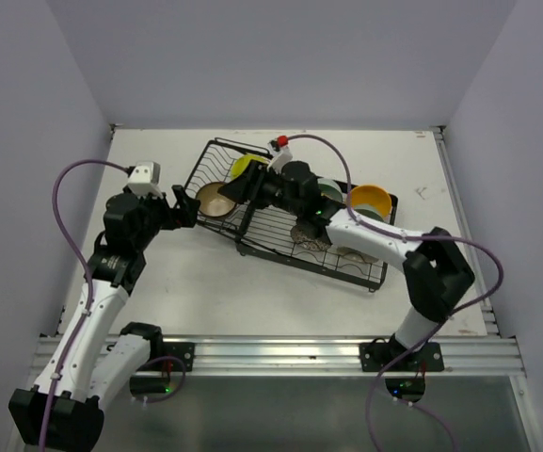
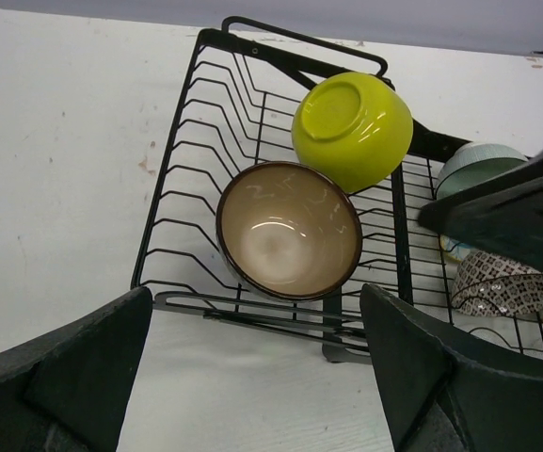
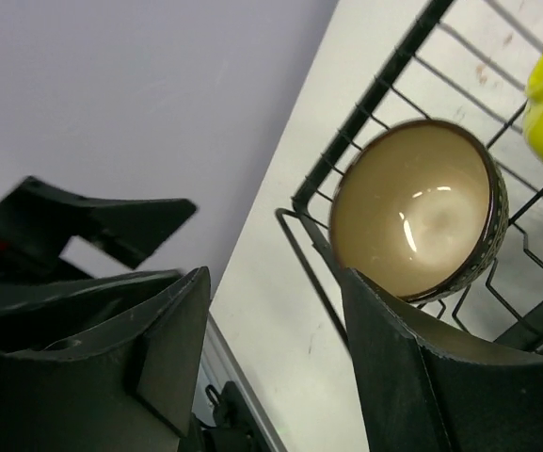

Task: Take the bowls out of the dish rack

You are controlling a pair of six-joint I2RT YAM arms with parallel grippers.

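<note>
Left tool (image 1: pixel 184 205): jaws wide apart, empty, at the left edge of the dish rack (image 1: pixel 271 234). Right tool (image 1: pixel 236 191): jaws parted, holding nothing, over the rack's basket section. That basket holds a brown-rimmed bowl (image 2: pixel 288 231), cream inside and tipped on its side, and a glossy yellow-green bowl (image 2: pixel 353 127) just behind it, base showing. The rack's flat section holds a pale teal bowl (image 2: pixel 478 162), a patterned bowl (image 2: pixel 506 282) and an orange-yellow bowl (image 1: pixel 369 198).

Right of the left claw (image 2: pixel 257 306), the pale teal bowl (image 2: pixel 478 165) is half hidden behind the right arm (image 2: pixel 511 212) (the patterned bowl (image 2: pixel 506 287) below runs off the edge).
</note>
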